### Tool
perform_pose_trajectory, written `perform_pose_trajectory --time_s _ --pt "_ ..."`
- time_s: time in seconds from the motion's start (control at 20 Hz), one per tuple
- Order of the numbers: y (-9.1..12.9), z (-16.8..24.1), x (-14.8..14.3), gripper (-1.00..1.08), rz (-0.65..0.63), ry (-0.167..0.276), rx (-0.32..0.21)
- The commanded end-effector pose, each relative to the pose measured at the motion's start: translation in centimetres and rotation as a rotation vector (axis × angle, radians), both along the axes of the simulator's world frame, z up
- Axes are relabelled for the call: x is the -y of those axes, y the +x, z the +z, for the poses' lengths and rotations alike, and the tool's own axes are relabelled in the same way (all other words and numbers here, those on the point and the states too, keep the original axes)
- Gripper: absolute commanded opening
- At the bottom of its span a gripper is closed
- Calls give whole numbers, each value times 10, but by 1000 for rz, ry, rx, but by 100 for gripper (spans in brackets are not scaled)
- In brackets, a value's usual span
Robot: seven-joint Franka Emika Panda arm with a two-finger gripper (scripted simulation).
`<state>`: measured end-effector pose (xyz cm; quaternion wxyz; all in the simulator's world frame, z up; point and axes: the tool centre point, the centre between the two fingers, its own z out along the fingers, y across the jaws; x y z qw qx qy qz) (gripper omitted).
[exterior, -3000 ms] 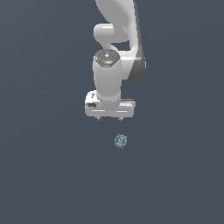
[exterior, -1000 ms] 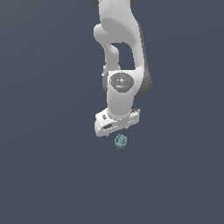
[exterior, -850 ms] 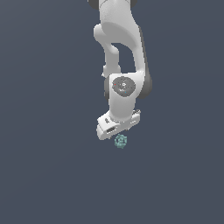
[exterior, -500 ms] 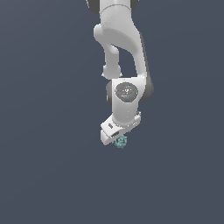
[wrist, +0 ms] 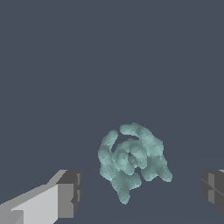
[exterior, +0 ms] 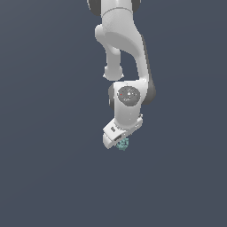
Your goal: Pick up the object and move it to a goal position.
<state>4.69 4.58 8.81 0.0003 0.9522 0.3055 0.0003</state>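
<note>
With the white robot gripper [wrist: 139, 192] spread wide around the small teal-green knobbly lump [wrist: 131, 159], an off-centre closure could nudge its bumpy surface sideways and lose it.

Glossy white arm [exterior: 126, 48] of rounded segments; grey disc cap at the wrist joint; tool [exterior: 119, 141] with dark-grey fingertips [wrist: 70, 192].

light: even, soft, flat | shadows: no cast shadows, only mild shading on the white arm [exterior: 126, 48] | glare: faint sheen on arm shells | sharpness: exterior view slightly soft, wrist view crisp, blocky render edges | distortion: not evident
</note>
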Motion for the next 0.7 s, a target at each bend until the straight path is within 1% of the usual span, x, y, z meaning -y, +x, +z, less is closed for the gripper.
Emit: perform_pose_trajectory --time_s 0.0,0.35,0.6,0.65 --pt "0 -7 0 100 0 0 -1" --pt "-1 -42 0 100 5 0 -1" --pt "0 -47 -1 100 5 0 -1" --pt "0 -47 -1 -100 5 0 -1"
